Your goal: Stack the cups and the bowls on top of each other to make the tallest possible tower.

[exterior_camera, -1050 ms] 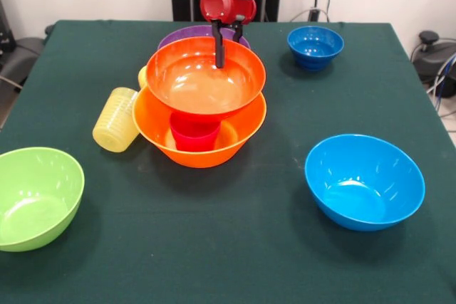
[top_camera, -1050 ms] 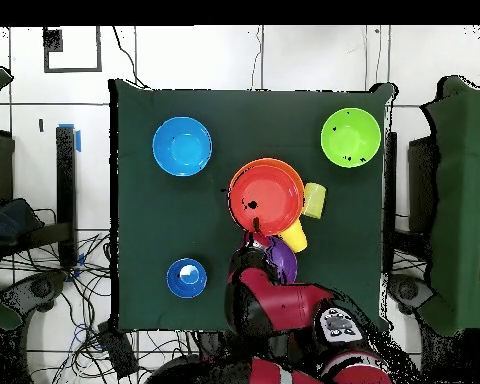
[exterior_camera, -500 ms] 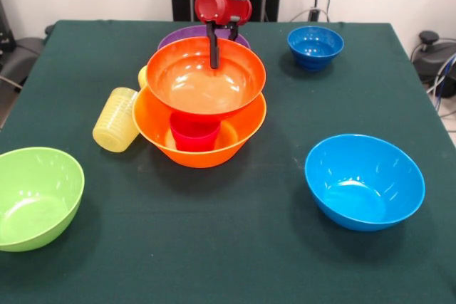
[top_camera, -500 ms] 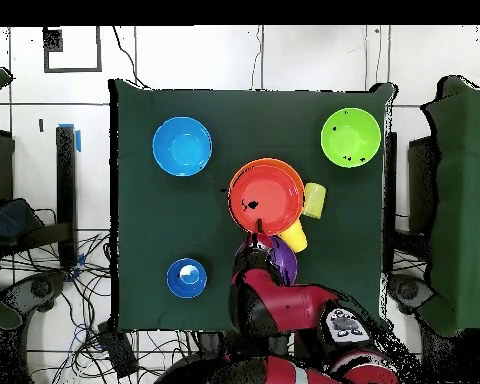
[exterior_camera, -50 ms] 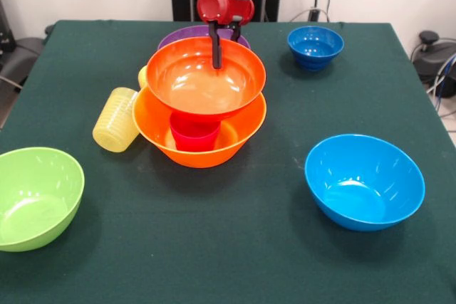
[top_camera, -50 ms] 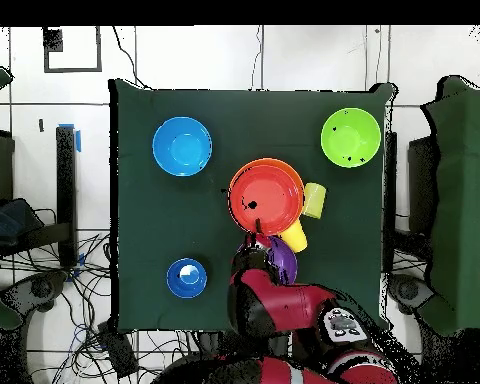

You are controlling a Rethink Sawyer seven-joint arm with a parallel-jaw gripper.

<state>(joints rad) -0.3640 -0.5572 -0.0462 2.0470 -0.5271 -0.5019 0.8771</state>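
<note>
The tower stands mid-table: the orange-yellow bowl [exterior_camera, -50 ms: 158, 133] holds an upright red-pink cup [exterior_camera, -50 ms: 194, 134], and the red-orange bowl [exterior_camera, -50 ms: 205, 82] [top_camera, -50 ms: 267, 200] sits on that cup. My gripper [exterior_camera, -50 ms: 225, 43] hangs open over this bowl's far rim, one finger [exterior_camera, -50 ms: 216, 53] inside it and the other outside. Behind the tower the purple bowl [exterior_camera, -50 ms: 182, 35] [top_camera, -50 ms: 285, 263] is partly hidden. A ribbed pale yellow cup [exterior_camera, -50 ms: 116, 119] [top_camera, -50 ms: 314, 200] lies on its side against the tower. An orange-yellow cup [exterior_camera, -50 ms: 142, 76] [top_camera, -50 ms: 295, 237] peeks out behind it.
The light blue bowl [exterior_camera, -50 ms: 365, 181] [top_camera, -50 ms: 182, 146] sits at the front right in the front view. A lime green bowl [exterior_camera, -50 ms: 35, 197] [top_camera, -50 ms: 351, 137] is at the front left, near the table's edge. The small dark blue bowl [exterior_camera, -50 ms: 315, 47] [top_camera, -50 ms: 187, 277] stands at the far right.
My gripper slid a little left along the red-orange bowl's far rim, then partly back right. The bowls and cups have not moved.
</note>
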